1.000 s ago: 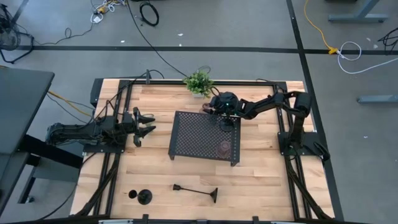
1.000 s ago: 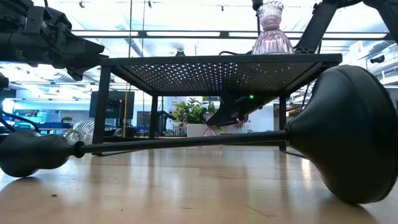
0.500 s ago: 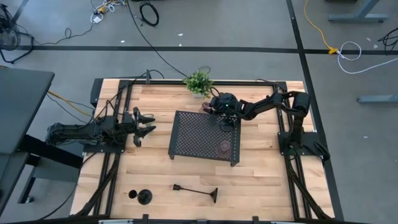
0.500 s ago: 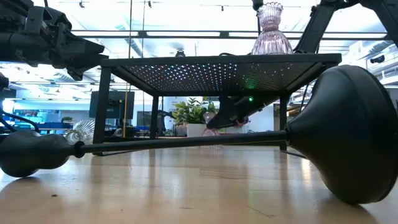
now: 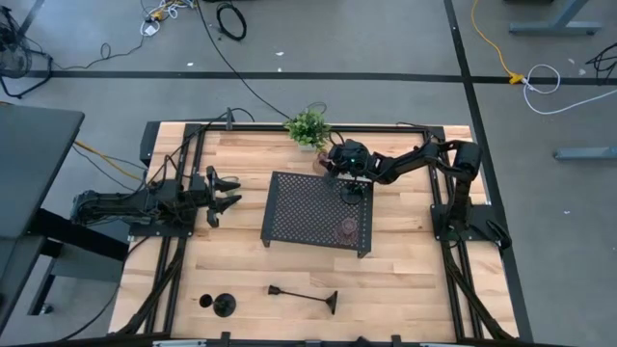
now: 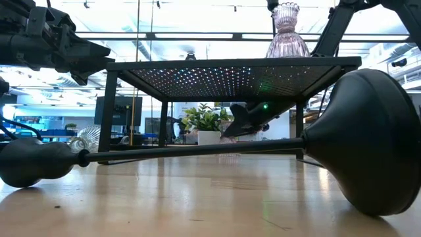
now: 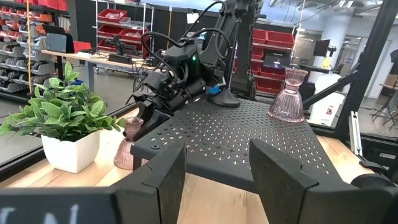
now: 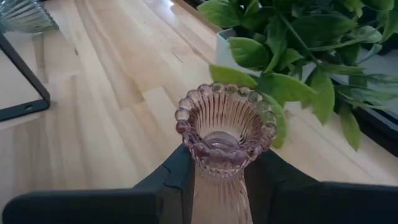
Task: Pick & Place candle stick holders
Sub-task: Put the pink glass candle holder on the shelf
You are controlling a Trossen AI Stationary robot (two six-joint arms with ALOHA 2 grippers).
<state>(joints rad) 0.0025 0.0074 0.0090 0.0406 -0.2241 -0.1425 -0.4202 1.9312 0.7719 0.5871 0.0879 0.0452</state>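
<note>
A robotics lab or workshop. Racks of red storage bins line the back. Cables trail across the grey floor.

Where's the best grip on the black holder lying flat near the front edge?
Grip the lying black holder on its thin stem, mid-length, from straight above, jaws across the stem. The stem is held up off the table by the wider ends; the flared base is bulky and rounded, likely to slip.
</note>
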